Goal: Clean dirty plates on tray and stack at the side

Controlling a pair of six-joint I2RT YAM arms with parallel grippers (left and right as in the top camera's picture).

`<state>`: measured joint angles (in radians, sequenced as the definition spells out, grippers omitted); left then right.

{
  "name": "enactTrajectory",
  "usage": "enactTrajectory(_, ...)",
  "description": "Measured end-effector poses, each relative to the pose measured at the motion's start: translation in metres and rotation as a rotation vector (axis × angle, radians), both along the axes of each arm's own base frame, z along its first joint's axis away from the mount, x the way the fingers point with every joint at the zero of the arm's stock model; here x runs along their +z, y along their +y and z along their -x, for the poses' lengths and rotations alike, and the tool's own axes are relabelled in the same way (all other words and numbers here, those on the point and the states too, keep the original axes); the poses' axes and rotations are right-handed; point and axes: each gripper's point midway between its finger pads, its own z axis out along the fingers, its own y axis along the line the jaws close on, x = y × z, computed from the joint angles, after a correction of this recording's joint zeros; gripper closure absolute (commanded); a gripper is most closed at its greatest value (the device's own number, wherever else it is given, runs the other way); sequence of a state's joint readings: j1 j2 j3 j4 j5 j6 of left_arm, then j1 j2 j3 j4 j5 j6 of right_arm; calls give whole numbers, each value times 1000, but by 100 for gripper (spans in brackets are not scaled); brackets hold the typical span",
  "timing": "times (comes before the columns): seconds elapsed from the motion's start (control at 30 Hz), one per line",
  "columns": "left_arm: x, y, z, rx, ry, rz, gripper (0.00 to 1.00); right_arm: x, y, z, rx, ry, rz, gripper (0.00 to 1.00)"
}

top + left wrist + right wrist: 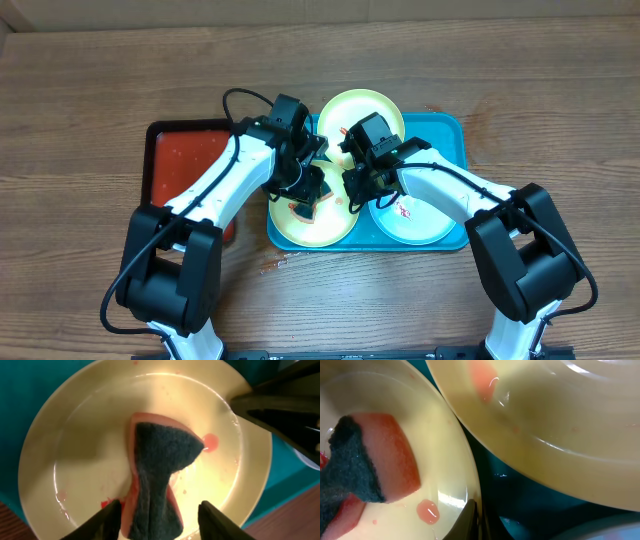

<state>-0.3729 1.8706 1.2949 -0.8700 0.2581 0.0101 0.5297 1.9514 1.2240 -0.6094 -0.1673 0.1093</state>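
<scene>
Nearest the left wrist lens, two dark fingers (102, 522) of the left gripper (160, 512), closing on a sponge (160, 460) but still apart on either side of its near end. Dark scouring face toward the lens, pink body under it, resting on the pale centre of the near plate (75, 450). Long axis straight out from the fingers toward the far rim.

From the left in the overhead view: red tray (180, 165) off to the side. Then the left gripper over the near plate, front left on the turquoise tray (450, 130). Then the right gripper (353, 184) at that plate's right rim, far plate (362, 112) behind it, blue-rimmed plate (412, 222) at front right. All three plates on the tray, none stacked at the side yet.

Right gripper: one fingertip just at the near plate's rim in its own view. Clamped on it or only beside it, impossible to tell.

Deciding relation: round red smear (210, 442) just off the sponge's far right corner, apart from it, on the side toward the right gripper. Likely calls for a short sideways sweep across the long axis, not a push along it. Left arm the one placed for it.
</scene>
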Motion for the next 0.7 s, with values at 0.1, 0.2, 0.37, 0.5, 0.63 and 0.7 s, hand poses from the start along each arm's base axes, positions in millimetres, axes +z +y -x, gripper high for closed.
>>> enactTrajectory(0.1, -6, 1, 1, -1, -5, -3, 57, 0, 0, 0, 0, -1, -1, 96)
enactTrajectory(0.2, -15, 3, 5, -5, -2, -8, 53, 0, 0, 0, 0, -1, 0, 96)
enactTrajectory(0.37, -24, -3, 11, -26, -10, -5, 74, 0, 0, 0, 0, -2, -1, 96)
enactTrajectory(0.5, -25, -7, 12, -41, -19, -4, 96, 0, 0, 0, 0, -2, -1, 96)
enactTrajectory(0.63, -26, -4, 12, -41, -25, -29, 96, 0, 0, 0, 0, -1, -1, 96)
enactTrajectory(0.7, -27, -3, 12, -32, -22, -34, 96, 0, 0, 0, 1, -1, -1, 96)
